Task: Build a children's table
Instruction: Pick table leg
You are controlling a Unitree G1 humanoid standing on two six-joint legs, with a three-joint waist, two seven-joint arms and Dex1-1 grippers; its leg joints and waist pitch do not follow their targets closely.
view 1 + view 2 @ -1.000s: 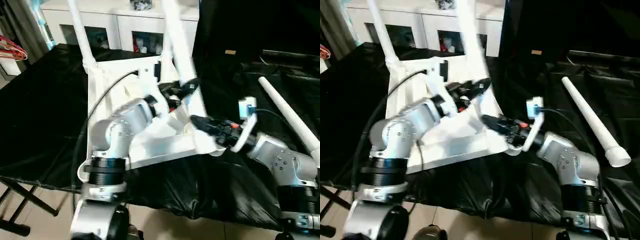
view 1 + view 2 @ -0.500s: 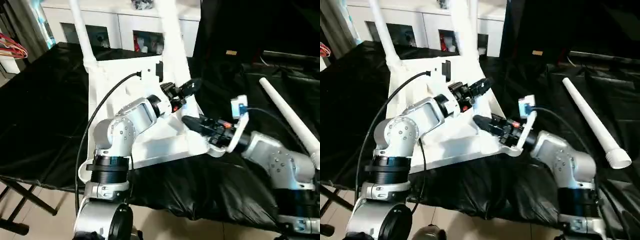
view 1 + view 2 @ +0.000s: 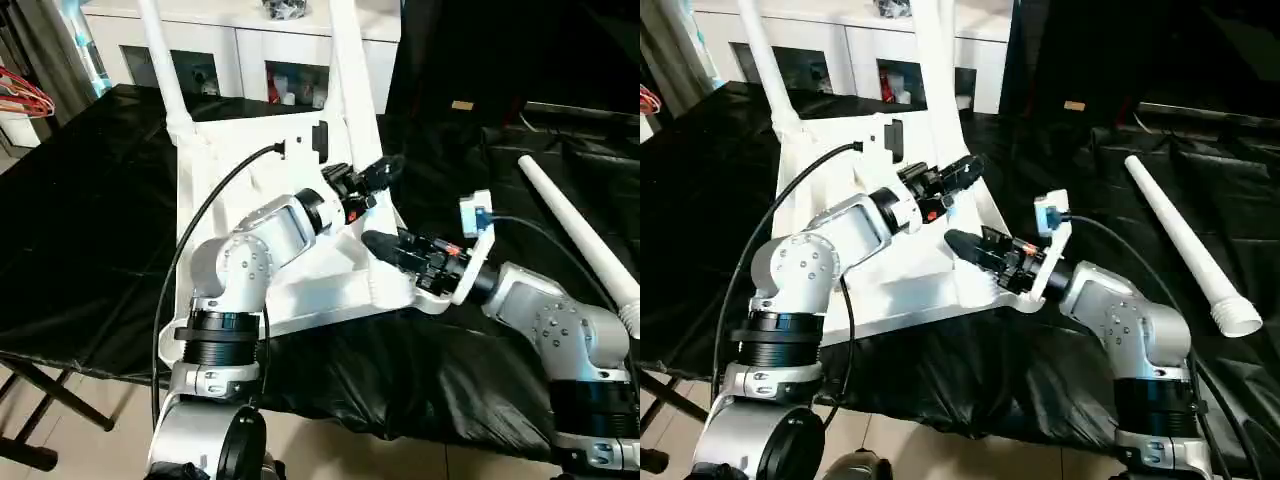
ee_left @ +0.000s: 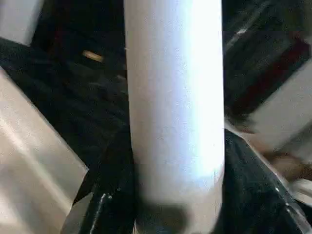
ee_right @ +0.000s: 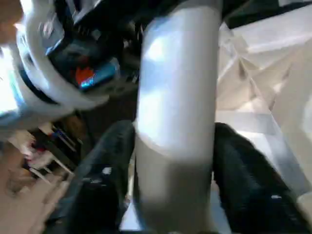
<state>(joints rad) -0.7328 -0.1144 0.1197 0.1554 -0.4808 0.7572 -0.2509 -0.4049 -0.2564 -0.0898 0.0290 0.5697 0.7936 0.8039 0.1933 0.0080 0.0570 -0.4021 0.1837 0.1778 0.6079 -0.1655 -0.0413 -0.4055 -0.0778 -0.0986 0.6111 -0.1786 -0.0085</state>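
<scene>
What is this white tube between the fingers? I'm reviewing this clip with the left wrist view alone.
Observer: It's an upright leg of the children's table, standing at the near right corner of the upside-down table top. The left gripper is closed around it.
Operator: Where's the other arm?
Observer: The right gripper is at the same leg, lower down, near its socket.
Operator: Any other legs in sight?
Observer: A leg stands at each far corner, and a loose leg lies on the black cloth to the robot's right.
</scene>
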